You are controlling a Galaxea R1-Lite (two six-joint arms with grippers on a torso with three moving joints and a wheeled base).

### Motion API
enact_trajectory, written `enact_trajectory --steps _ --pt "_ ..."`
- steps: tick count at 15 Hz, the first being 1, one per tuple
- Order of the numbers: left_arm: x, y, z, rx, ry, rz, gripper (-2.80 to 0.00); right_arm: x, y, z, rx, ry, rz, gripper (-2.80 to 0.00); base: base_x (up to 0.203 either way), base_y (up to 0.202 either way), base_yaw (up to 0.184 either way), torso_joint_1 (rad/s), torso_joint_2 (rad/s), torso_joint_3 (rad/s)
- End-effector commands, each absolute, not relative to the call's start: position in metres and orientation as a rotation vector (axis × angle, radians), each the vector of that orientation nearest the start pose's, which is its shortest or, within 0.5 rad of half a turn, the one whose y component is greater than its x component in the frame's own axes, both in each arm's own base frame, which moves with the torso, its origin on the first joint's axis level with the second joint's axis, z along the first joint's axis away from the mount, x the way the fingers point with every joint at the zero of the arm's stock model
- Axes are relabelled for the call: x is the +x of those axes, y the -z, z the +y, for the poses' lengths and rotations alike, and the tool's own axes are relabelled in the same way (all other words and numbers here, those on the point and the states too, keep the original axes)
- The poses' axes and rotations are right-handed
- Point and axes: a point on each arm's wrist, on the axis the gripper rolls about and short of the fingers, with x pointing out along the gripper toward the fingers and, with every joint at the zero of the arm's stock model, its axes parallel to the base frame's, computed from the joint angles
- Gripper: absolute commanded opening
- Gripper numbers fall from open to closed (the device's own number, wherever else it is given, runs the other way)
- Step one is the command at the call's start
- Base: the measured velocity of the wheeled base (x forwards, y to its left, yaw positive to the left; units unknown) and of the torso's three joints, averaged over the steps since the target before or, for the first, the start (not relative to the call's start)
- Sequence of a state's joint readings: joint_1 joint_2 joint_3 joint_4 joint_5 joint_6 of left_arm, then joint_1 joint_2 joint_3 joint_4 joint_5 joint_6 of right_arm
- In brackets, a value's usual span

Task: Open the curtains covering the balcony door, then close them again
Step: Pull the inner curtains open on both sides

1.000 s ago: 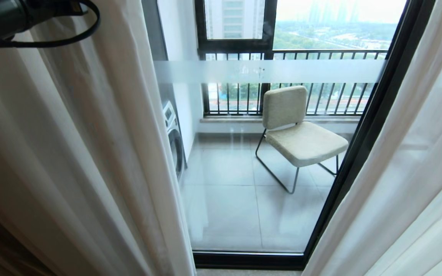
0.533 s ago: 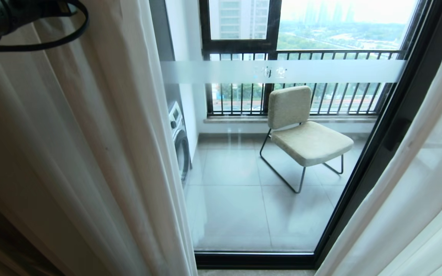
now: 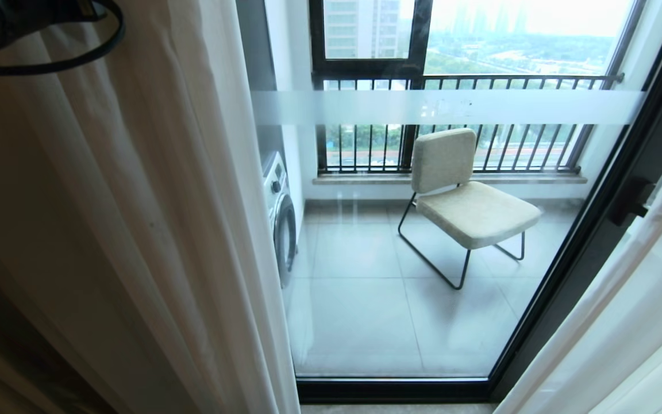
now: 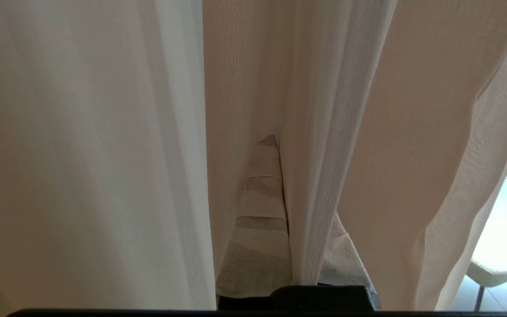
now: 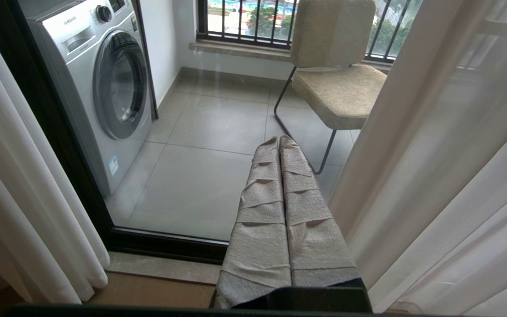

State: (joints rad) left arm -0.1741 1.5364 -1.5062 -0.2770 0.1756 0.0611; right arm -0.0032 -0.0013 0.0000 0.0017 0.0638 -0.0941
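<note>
So from my seat at the controls, the curtains are parted right now. The pale beige-grey pleated curtains (image 3: 135, 230) on the left are bunched up and fill most of the left side of the head view, with thin white sheer curtains (image 3: 624, 322) hanging down the right side. Between them the balcony door (image 3: 589, 253) – tall glass in a thick black frame with a frosted white band (image 3: 446, 107) across it – is uncovered, and its small black handle (image 3: 630, 201) shows on the right upright.

My left hand (image 4: 275, 145) is pinched fully closed on a fold of the beige-grey curtain – in the left wrist view the fabric-wrapped fingers (image 4: 262, 211) are buried in the pleats, with cloth pressed on both sides and one fold running between them. The left arm's dark body and cable sit in the top left corner of the head view, up against the drape.

My right hand (image 5: 280, 141) is closed too, fingers together with nothing between them, hanging low in front of the glass between the two curtain sides.

Through the glass there's a beige upholstered chair on a thin black metal frame (image 3: 469, 201), a silver front-loading washing machine (image 5: 99, 83) against the left wall, grey floor tiles (image 3: 365, 310) and a black barred railing (image 3: 451, 149) under the outer windows.
</note>
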Motion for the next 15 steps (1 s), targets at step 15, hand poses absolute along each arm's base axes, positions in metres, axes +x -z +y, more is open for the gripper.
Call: enact_trajectory --steps 15 --pt "0.273 -0.389 0.004 -0.032 -0.167 -0.225 -2.8 -0.023 -0.075 0.002 -0.095 -0.061 -0.001 -2.8 0.0 0.003 0.0 0.0 0.0 0.0"
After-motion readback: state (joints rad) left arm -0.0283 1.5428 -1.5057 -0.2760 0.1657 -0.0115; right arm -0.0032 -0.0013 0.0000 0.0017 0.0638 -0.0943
